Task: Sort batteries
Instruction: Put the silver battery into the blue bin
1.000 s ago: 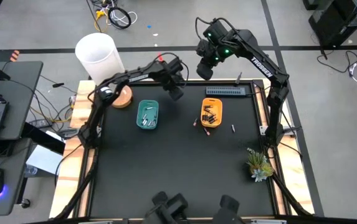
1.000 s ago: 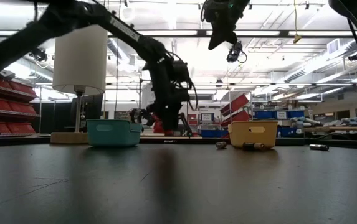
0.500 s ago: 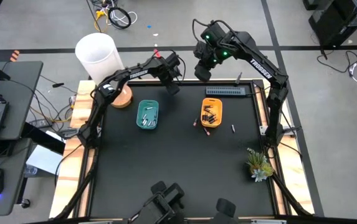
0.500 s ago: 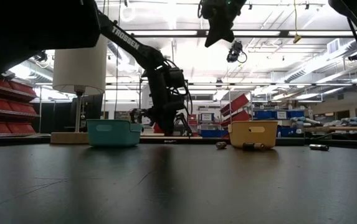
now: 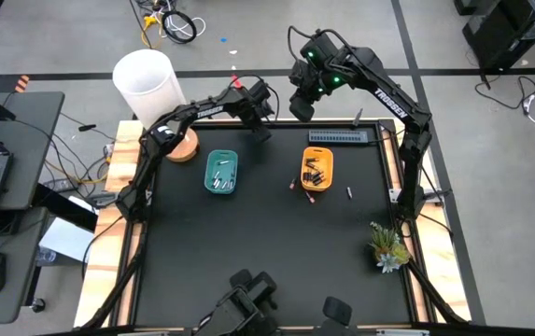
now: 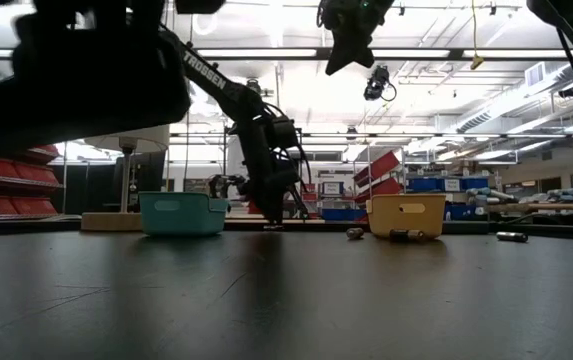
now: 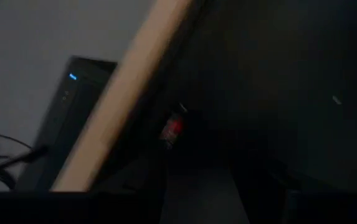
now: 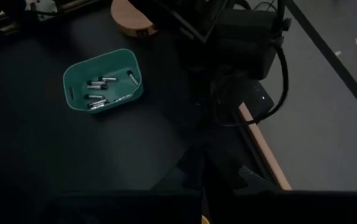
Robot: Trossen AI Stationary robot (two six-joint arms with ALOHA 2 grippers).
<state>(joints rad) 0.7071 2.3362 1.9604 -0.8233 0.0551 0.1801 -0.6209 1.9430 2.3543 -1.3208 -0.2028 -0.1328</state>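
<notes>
Nearest, 1 battery [image 5: 349, 193] and 2 more [image 5: 302, 190] lie loose on the worktop [image 5: 248, 252] beside the yellow tray [image 5: 317, 169], so sorting looks nearly done. Dark cells fill that tray, silver ones the teal tray [image 5: 221, 172]. Farther back, the left claw [image 5: 261, 133] hovers parted and empty; the right claw [image 5: 302, 108] hangs closed.

Dark tabletop [image 7: 290, 74], pale wooden edge [image 7: 128, 93], small red object [image 7: 173, 129] beside it
</notes>
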